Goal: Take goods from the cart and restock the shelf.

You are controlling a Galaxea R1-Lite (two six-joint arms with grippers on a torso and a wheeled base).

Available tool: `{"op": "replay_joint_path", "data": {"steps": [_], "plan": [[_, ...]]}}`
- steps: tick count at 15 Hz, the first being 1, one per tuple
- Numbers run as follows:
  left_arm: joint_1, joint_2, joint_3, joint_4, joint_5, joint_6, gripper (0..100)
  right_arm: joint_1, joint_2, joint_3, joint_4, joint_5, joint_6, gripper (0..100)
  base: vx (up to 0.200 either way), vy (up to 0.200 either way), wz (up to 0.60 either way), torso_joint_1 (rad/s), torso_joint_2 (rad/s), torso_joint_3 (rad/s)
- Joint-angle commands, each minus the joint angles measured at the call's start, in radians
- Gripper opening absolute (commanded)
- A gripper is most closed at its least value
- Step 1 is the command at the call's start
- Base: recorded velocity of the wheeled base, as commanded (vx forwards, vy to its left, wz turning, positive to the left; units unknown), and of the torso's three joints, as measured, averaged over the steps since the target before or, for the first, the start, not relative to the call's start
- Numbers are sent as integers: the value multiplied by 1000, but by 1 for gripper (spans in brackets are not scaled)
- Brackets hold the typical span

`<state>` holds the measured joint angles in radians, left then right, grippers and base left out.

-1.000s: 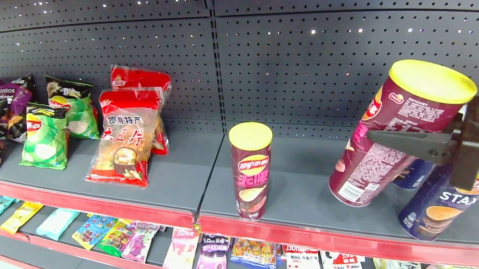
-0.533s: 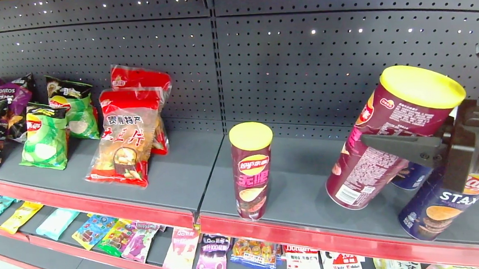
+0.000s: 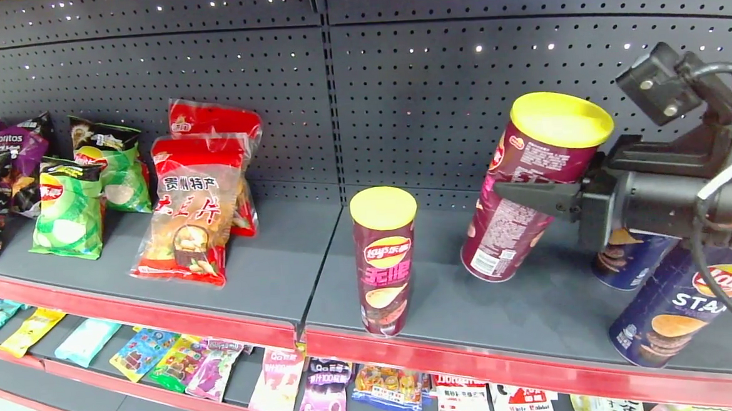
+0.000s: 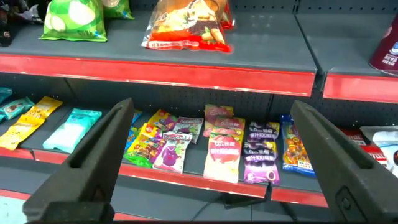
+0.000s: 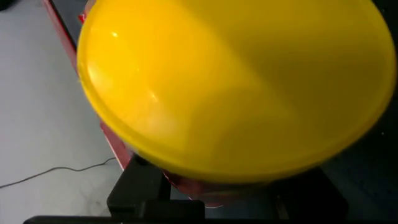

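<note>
Held maroon chip can [image 3: 542, 158], yellow lid [image 5: 236, 81]: clamped across mid-body by right end effector [image 3: 515, 185], fingers closed on it. Position: right of and behind standing maroon can [image 3: 386, 261], between that and blue cans [image 3: 647, 316]. Long axis tilted: lid up and away from standing maroon can, base angled down toward it, seemingly just above shelf [image 3: 458, 288] deck. Next likely: straighten upright, lower onto bare deck. Left end effector [image 4: 211, 106] spread wide, empty, lower than standing maroon can, facing lower tier.
</note>
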<state>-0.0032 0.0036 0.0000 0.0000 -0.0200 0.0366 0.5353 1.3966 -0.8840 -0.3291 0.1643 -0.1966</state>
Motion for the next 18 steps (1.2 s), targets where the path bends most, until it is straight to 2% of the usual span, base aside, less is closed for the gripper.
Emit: {"op": "replay_joint_path", "data": {"steps": [1, 6, 15, 18], "plan": [[0, -1, 0, 0, 0, 0, 100, -15, 122, -44, -30, 0, 2, 0, 0, 0, 0, 0, 0, 0], [0, -1, 0, 0, 0, 0, 100, -18, 285, -197, -30, -2, 3, 0, 0, 0, 0, 0, 0, 0], [0, -1, 0, 0, 0, 0, 100, -41, 447, -316, -28, 9, 5, 0, 0, 0, 0, 0, 0, 0], [-1, -1, 0, 0, 0, 0, 100, -38, 489, -342, -30, 41, 6, 0, 0, 0, 0, 0, 0, 0]]}}
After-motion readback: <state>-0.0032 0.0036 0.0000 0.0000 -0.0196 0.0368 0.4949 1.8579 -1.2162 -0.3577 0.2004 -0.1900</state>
